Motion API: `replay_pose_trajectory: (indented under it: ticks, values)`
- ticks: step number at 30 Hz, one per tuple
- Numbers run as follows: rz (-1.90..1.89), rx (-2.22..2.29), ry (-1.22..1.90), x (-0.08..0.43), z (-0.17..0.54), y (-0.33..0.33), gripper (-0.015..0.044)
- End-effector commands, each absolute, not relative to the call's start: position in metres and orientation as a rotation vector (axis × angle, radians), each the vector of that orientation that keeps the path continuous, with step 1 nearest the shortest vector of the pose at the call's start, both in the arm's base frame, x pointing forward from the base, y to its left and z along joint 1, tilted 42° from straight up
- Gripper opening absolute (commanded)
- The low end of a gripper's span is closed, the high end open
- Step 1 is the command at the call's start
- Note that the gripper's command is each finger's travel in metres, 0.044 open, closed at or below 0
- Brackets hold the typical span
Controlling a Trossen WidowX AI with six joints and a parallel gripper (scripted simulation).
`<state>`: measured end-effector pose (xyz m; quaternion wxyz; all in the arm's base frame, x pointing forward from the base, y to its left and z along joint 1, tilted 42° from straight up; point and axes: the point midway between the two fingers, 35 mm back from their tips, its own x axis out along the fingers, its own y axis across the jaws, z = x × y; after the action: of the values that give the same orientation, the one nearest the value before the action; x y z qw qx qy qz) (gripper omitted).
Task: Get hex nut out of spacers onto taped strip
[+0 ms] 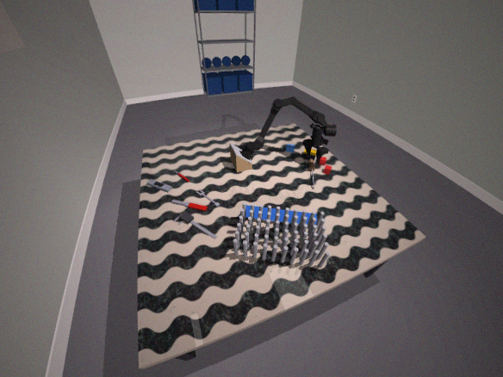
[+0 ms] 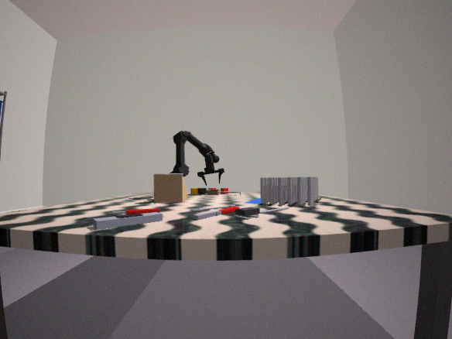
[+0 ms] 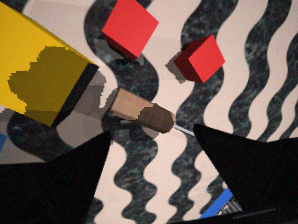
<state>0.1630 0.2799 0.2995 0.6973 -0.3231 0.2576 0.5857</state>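
Note:
My gripper point(image 1: 313, 159) point(image 2: 213, 184) point(image 3: 153, 131) is open and empty, a little above a hook tool with a wooden handle point(image 1: 312, 164) point(image 2: 213, 192) point(image 3: 142, 110). The handle lies between and below the fingertips in the wrist view. Its thin metal shaft point(image 1: 313, 178) points toward the spacers and ends in a small bend. The grey metal spacers point(image 1: 255, 249) point(image 2: 289, 190) stand upright in rows. The blue taped strip point(image 1: 257, 211) point(image 2: 253, 201) point(image 3: 218, 202) lies along their arm-side edge. I cannot make out the nut in any view.
A yellow block point(image 1: 311, 151) point(image 3: 65, 70), two red cubes point(image 1: 323, 161) point(image 1: 327, 169) and a blue block point(image 1: 290, 148) lie near the gripper. A wooden wedge point(image 1: 244, 165) point(image 2: 168, 189) stands by the arm's base. Several tools, two red-handled point(image 1: 198, 207), lie left of the spacers.

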Motion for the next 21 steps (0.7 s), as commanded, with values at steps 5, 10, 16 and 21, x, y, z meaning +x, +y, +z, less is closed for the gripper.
replay_pose_trajectory:
  ticks: [5, 10, 16, 21]
  values:
    - [0.756, 0.103, 0.959, 0.1581, 0.3013, 0.2756, 0.0440]
    - [0.607, 0.344, 1.014, 0.1570, 0.3030, 0.2747, 0.0440]
    - [0.431, 0.642, 1.068, 0.1558, 0.3050, 0.2737, 0.0440]
    - [0.287, 0.896, 1.094, 0.1547, 0.3072, 0.2725, 0.0440]
